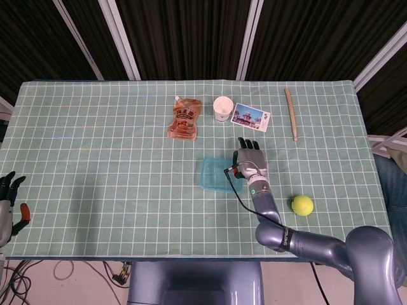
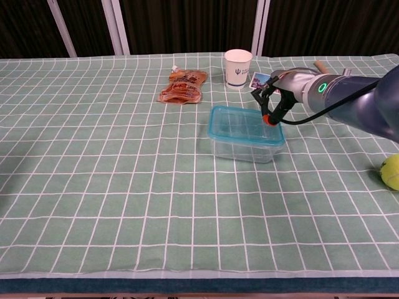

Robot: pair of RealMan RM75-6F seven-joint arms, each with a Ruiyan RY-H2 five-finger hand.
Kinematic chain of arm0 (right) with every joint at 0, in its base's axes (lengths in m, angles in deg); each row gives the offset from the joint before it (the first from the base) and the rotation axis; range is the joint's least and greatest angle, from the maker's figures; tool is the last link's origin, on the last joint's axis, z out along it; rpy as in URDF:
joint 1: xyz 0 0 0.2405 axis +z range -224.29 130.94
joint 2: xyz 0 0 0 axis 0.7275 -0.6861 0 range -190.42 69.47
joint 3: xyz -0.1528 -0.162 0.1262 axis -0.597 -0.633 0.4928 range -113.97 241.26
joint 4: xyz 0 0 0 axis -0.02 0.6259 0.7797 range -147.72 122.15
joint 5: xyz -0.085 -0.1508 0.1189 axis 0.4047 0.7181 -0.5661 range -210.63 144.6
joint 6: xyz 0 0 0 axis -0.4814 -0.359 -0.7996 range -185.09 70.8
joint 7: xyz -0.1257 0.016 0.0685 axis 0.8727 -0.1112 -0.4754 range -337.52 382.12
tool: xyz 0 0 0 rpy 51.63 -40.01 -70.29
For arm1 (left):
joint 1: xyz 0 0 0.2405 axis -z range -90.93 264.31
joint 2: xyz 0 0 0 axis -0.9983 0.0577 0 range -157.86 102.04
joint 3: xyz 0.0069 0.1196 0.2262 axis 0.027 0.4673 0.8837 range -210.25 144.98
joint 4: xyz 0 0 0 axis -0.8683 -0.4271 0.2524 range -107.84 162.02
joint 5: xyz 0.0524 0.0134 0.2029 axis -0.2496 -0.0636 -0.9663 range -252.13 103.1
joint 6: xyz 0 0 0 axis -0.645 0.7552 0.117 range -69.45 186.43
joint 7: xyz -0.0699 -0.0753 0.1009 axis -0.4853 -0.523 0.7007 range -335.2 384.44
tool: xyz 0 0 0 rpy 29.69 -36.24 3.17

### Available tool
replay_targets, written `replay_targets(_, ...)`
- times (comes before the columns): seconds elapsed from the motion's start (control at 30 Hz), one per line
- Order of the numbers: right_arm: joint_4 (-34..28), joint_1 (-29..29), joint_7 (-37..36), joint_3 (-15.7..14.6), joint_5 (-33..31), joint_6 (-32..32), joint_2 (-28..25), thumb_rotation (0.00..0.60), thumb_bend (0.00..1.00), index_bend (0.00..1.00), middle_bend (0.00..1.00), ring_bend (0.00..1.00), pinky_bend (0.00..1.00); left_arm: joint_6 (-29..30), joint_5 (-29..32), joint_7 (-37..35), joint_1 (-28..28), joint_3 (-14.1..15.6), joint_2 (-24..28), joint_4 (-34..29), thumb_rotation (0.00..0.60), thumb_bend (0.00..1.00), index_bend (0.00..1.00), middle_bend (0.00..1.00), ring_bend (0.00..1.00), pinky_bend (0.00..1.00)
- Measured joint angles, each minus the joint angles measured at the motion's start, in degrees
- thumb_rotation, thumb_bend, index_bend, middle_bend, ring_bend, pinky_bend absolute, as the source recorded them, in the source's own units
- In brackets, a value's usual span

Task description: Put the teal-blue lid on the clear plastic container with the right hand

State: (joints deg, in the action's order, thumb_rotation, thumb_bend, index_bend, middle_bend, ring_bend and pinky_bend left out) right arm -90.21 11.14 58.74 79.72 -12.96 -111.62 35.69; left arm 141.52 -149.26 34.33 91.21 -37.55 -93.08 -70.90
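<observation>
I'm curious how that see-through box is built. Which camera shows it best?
The chest view: the clear plastic container shows from the side, with clear walls under the teal-blue lid. The head view looks down on it, showing little beyond the lid.

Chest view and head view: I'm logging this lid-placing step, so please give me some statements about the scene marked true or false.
1. The teal-blue lid sits on the clear plastic container. True.
2. The right hand is at the container's right rear edge. True.
3. The paper cup lies tipped on its side. False: it stands upright.
4. The tennis ball is inside the container. False: it lies on the tablecloth, right of the container.
5. The left hand holds the orange pouch. False: the pouch lies on the table; the left hand is at the far left edge, holding nothing.
</observation>
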Motion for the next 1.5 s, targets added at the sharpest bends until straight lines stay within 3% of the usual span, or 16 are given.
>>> replay_targets(0.63, -1.7, -0.7, 0.0, 0.4, 0.4, -1.4, 0.1, 0.600, 0.45, 0.66, 0.07, 0.00, 0.00, 0.4, -0.6, -0.5, -0.1, 0.1, 0.1, -0.1, 0.600, 0.64, 0.11, 0.00, 0.00, 0.00)
replay_targets(0.83, -6.5, -1.5, -1.6, 2.1, 2.1, -3.7, -2.7, 0.600, 0.45, 0.66, 0.07, 0.00, 0.00, 0.3, -0.6, -0.6, -0.1, 0.1, 0.1, 0.0, 0.600, 0.64, 0.11, 0.00, 0.00, 0.00)
replay_targets(1.07, -16.9, -4.5, -4.2, 3.2, 6.9, -7.7, -8.8, 0.600, 0.45, 0.66, 0.07, 0.00, 0.00, 0.2, -0.7, -0.7, -0.1, 0.1, 0.2, -0.1, 0.600, 0.64, 0.11, 0.00, 0.00, 0.00)
replay_targets(1.23, -23.0, -7.7, -5.7, 1.7, 12.6, -10.7, -13.0, 0.600, 0.45, 0.67, 0.07, 0.00, 0.00, 0.3, -0.8, -0.7, -0.1, 0.2, 0.2, -0.1, 0.600, 0.64, 0.11, 0.00, 0.00, 0.00)
replay_targets(1.5, -27.6, -12.1, -7.3, -4.1, 22.9, -14.0, -14.6, 0.600, 0.45, 0.67, 0.06, 0.00, 0.00, 0.2, -1.1, -0.6, -0.1, 0.3, 0.2, -0.1, 0.600, 0.64, 0.11, 0.00, 0.00, 0.00)
